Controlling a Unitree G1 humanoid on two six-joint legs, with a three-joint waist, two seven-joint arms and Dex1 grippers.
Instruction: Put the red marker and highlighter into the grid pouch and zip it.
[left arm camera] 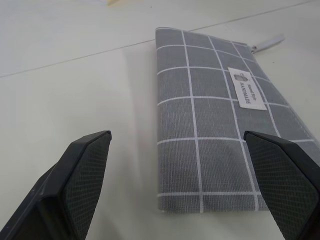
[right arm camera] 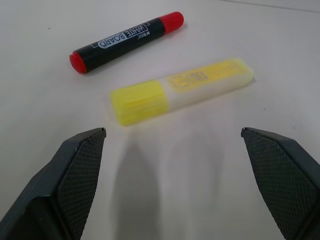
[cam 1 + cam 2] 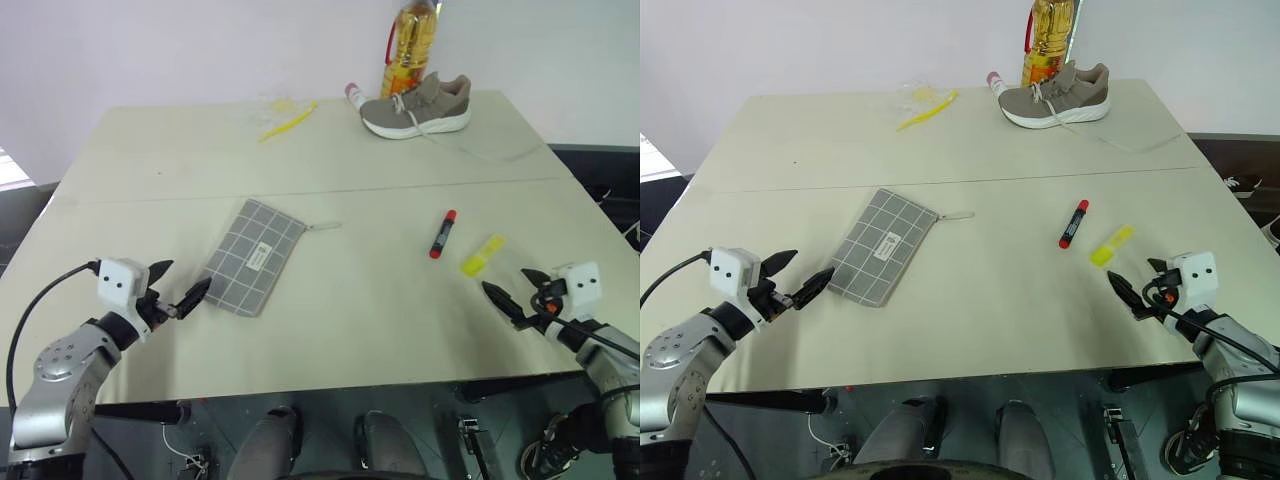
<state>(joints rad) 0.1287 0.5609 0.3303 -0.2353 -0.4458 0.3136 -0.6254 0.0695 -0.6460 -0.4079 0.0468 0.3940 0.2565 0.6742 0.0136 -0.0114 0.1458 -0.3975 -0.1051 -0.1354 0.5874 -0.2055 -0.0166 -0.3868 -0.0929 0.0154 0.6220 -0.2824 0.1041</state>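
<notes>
From the head cameras, you see the flat grey fabric grid pouch (image 3: 249, 257) lying on the pale table (image 3: 330, 170), left of centre, its zipper pull pointing right; whether the zipper is open you cannot tell here. The short red marker with the dark middle (image 3: 442, 233) and the stubby bright-yellow highlighter (image 3: 482, 255) lie side by side to the right, well apart from the pouch. Your left gripper (image 3: 180, 290) hovers just beside the pouch's near corner, fingers spread and empty. Your right gripper (image 3: 512, 292) sits near the highlighter, also spread wide with nothing in it. At the far edge stand a grey-brown sneaker (image 3: 416, 105), a bottle of yellow oil (image 3: 409, 45) and a thin yellow object (image 3: 288, 120), none of them yours to move.

In the left wrist view, the pouch lies flat between the wide-apart fingers, white label up, untouched.

In the right wrist view, the highlighter lies just ahead of the open fingers, the marker just beyond it, apart from it.

So nothing is done yet, by my reading: both pens still have to go in, then you zip.
</notes>
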